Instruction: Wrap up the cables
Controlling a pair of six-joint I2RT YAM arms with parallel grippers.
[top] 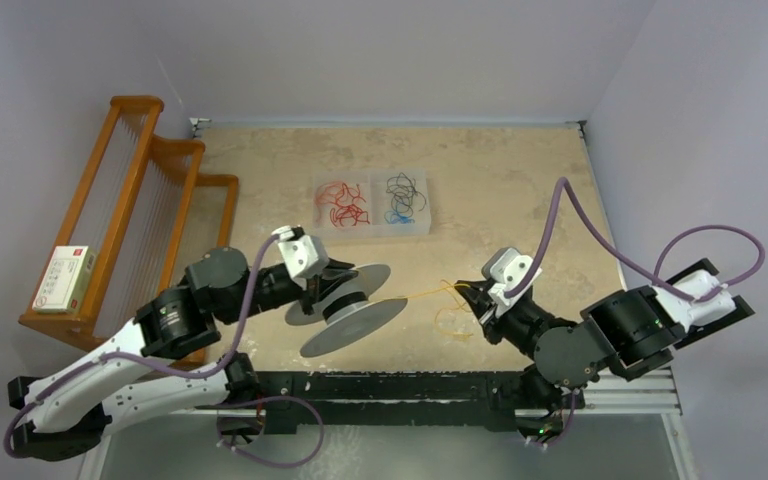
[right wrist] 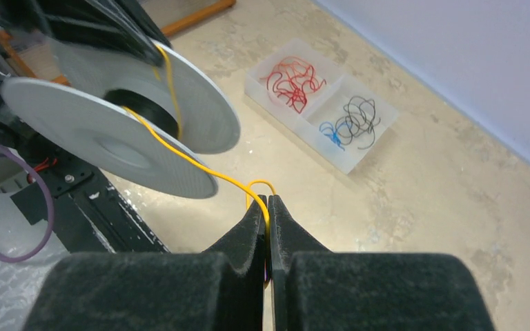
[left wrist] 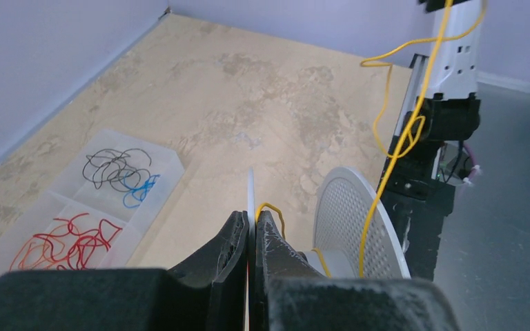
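Observation:
A white spool with two wide flanges is held off the table on its side. My left gripper is shut on the rim of one flange. The perforated second flange is to its right. A thin yellow cable runs from the spool hub to my right gripper, which is shut on it. The right wrist view shows the cable pinched at my gripper and leading to the spool. The left wrist view shows the cable and my gripper. Loose yellow loops lie under the right gripper.
A clear two-part tray sits mid-table with red wires and black and blue wires. A wooden rack stands along the left edge with a white box on it. A black rail runs along the near edge.

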